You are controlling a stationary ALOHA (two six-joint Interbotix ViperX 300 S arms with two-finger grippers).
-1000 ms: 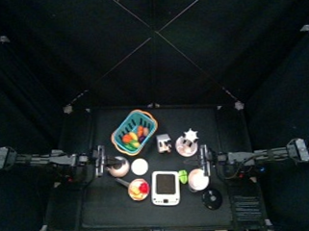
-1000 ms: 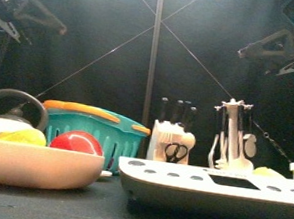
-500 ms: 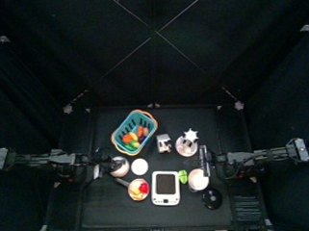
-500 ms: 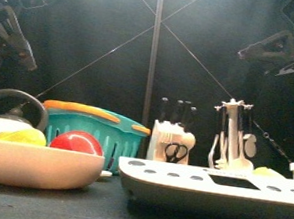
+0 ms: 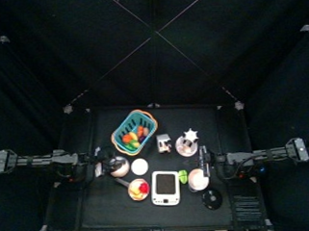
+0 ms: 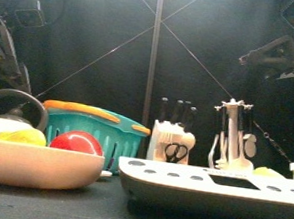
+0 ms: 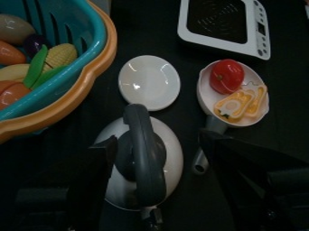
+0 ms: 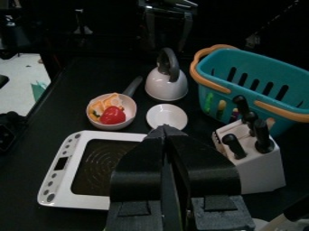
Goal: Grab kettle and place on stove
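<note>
Stove [image 8: 115, 168] sits front-centre on the table; kettle [image 7: 143, 162] at its 10 o'clock, beside the white plate [image 7: 148, 82]. Kettle looks light, rigid, slick metal, so take the arched black handle on top. Left gripper [image 7: 154, 194] wide open, kettle between and just ahead of its fingers, ungripped. Right gripper [image 8: 165, 149] closed, empty.

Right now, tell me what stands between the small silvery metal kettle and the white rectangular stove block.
A white plate and a bowl of red and yellow food lie between the silvery kettle and the white stove block.
</note>
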